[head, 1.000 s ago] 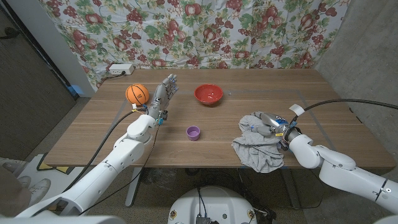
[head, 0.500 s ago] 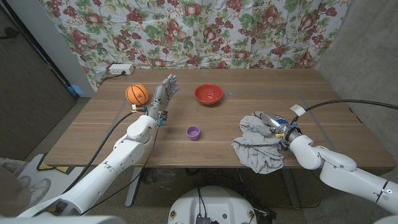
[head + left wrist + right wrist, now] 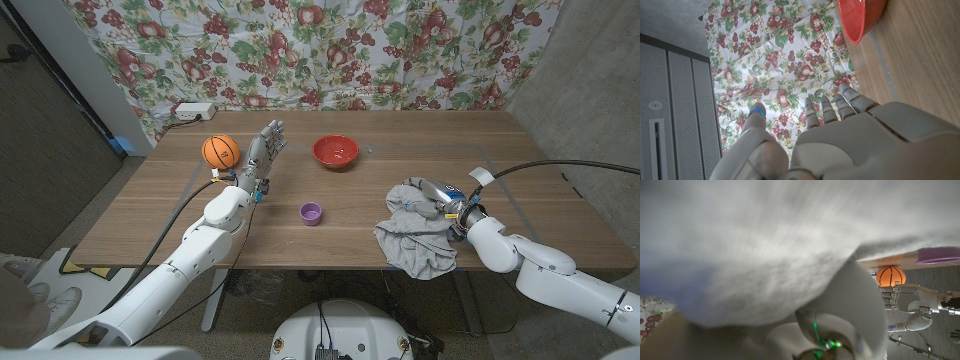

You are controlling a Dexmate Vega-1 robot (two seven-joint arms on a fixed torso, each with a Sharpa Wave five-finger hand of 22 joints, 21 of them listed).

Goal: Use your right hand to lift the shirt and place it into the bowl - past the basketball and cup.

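Grey cloth, the shirt [image 3: 415,236], lies crumpled near the desk [image 3: 540,170] front edge, at about five o'clock from the red bowl [image 3: 335,151], with part of it drooping over the edge. Our right hand [image 3: 438,201] sits in the top folds, and we judge its fingers are closing on the fabric, though the folds hide them and we cannot tell how firm the hold is. The right wrist view is smothered in shirt [image 3: 755,245], which suggests a bunched, partial grip.

We see the main risk there: if only one layer is caught, the rest will hang low and trail. On the way toward eleven o'clock, that tail could sweep the purple cup [image 3: 311,212] over, or snag on the bowl's rim and tip it.

At ten o'clock from the cup, our left hand [image 3: 262,160] stands on edge, fingers apart, holding nothing, just beside the basketball [image 3: 221,151]; a dragging sleeve might set that ball rolling.
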